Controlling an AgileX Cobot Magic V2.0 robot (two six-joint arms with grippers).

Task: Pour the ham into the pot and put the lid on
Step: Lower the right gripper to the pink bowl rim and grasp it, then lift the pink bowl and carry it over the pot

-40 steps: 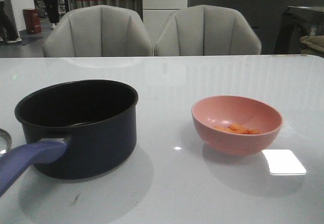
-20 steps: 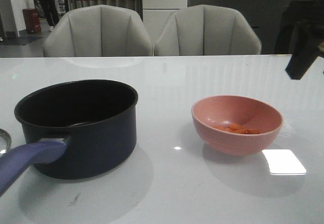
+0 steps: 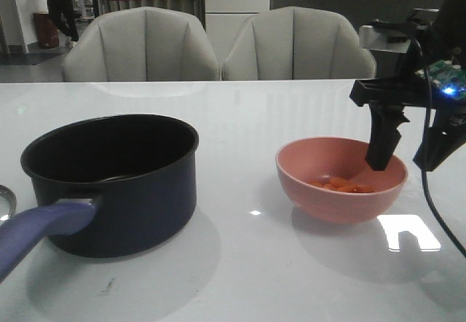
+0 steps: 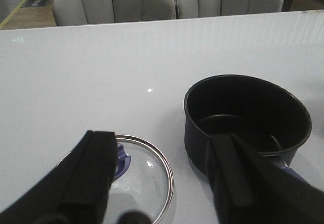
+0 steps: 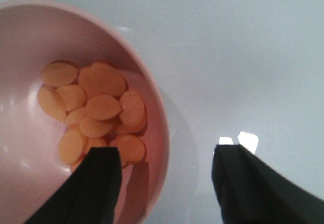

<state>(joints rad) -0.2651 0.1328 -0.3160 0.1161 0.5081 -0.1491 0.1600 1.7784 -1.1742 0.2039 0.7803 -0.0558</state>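
The ham [image 3: 341,185] is several orange-pink pieces in a pink bowl [image 3: 320,198] on the right of the table; it also shows in the right wrist view [image 5: 96,112]. My right gripper [image 3: 404,163] is open and straddles the bowl's right rim [image 5: 159,133], one finger over the inside, one outside. The dark pot [image 3: 116,183] with its purple-blue handle [image 3: 36,234] stands on the left and looks empty. The glass lid [image 4: 147,178] with its purple-blue knob [image 4: 120,160] lies beside the pot [image 4: 248,117]. My left gripper [image 4: 162,176] is open above the lid.
Two pale chairs [image 3: 218,45] stand behind the white table's far edge [image 3: 218,83]. A bright light reflection [image 3: 411,233] lies on the table to the right of the bowl. A person stands far back on the left.
My right arm has come in from the right and lowered its open gripper over the bowl's right rim. Pot, bowl and ham have not moved.
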